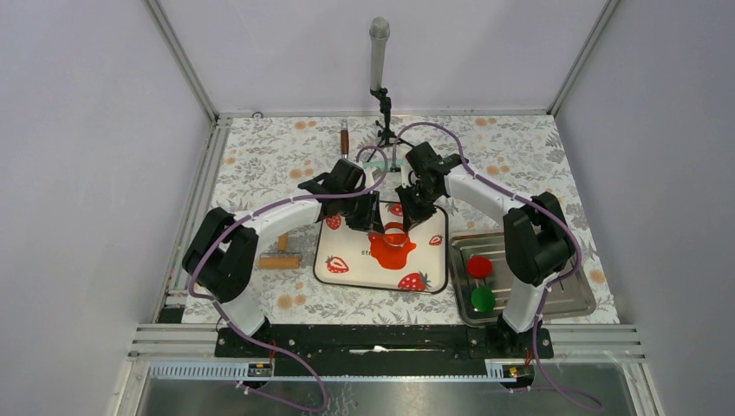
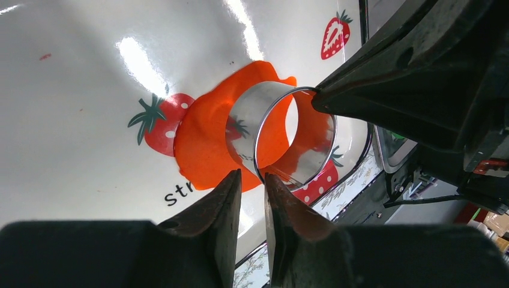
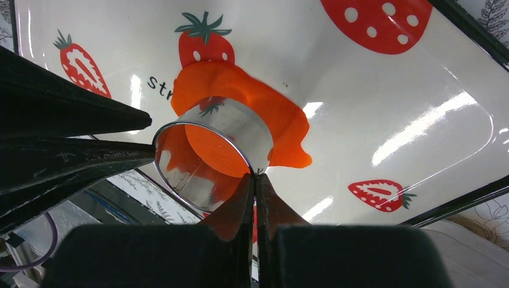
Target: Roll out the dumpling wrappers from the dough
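Dough (image 3: 282, 120), pressed into a flat orange sheet with an irregular outline, is shown near the middle of the strawberry-printed tray (image 1: 364, 270). A metal ring cutter (image 3: 240, 129) is stood upright on the sheet, whose edges are seen spreading beyond it. The right gripper (image 3: 255, 180) is pinched together on the cutter's wall. The left gripper (image 2: 252, 180) is set astride the opposite wall, its fingers slightly apart.

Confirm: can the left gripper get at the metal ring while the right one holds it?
Probably yes. The left gripper has its jaws slightly apart astride the rim of the ring; the right gripper pinches the far side, leaving this side free.
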Motion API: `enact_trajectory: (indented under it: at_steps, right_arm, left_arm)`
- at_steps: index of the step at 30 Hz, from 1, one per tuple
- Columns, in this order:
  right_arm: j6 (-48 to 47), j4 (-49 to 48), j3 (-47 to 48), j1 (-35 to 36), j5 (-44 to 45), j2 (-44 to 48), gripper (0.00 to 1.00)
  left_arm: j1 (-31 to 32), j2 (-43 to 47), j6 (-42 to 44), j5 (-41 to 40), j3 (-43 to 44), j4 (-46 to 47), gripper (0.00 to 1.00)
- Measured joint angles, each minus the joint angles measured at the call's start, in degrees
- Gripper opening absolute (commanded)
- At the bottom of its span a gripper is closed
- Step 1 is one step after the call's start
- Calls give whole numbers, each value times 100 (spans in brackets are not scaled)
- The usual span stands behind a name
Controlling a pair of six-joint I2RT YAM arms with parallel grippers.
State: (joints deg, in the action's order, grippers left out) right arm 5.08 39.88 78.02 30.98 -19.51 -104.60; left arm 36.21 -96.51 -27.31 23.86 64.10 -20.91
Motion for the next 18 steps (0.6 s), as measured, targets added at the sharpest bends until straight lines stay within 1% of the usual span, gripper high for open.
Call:
enact_trajectory:
  at_steps: [3,6,12,15,17,18]
  right_arm:
    - [13,-11,-24,4,9,0,0]
    - [42,-39,-37,11,0,15,0]
    - [81,-83,-66,15,-4,83,0]
    - [87,-94,-66,17,-7,87,0]
    - [101,-101,-70,22,-7,87,0]
    - [105,-103,-81,22,-9,90,0]
  left_arm:
    - [13,-11,-20,-2,0,0,33]
    - [20,-11,-39,11,0,9,33]
    - [24,-13,-66,166,0,96,16]
    - [28,-22,-83,122,2,92,10]
    - [28,-44,-111,87,2,90,2]
    - [28,-63,-118,72,2,90,0]
